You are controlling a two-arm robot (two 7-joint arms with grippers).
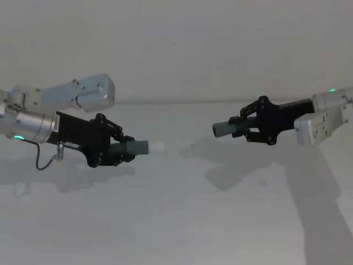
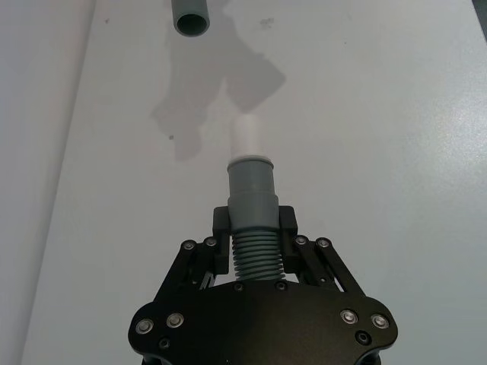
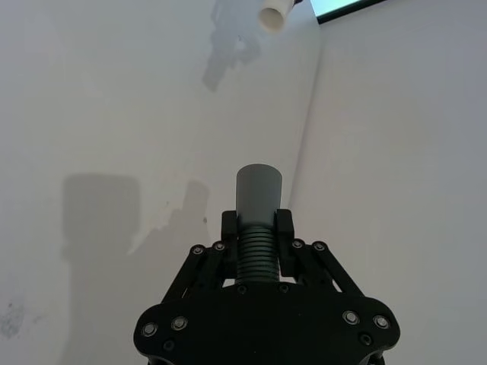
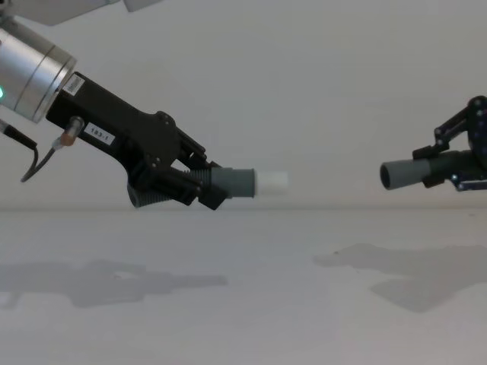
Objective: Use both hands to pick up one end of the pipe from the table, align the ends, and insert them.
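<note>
Both pieces are up above the counter [image 1: 176, 221], the left hand [image 1: 124, 149] pinching the white-tipped piece [image 1: 139, 147] and the right hand [image 1: 243, 130] pinching the open-mouthed piece [image 1: 225, 129], but their ends are well apart, so lining up and pushing together are left.

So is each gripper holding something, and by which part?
The left gripper holds the white-tipped pipe piece by its ribbed section. The right gripper holds the open-mouthed piece likewise.
</note>
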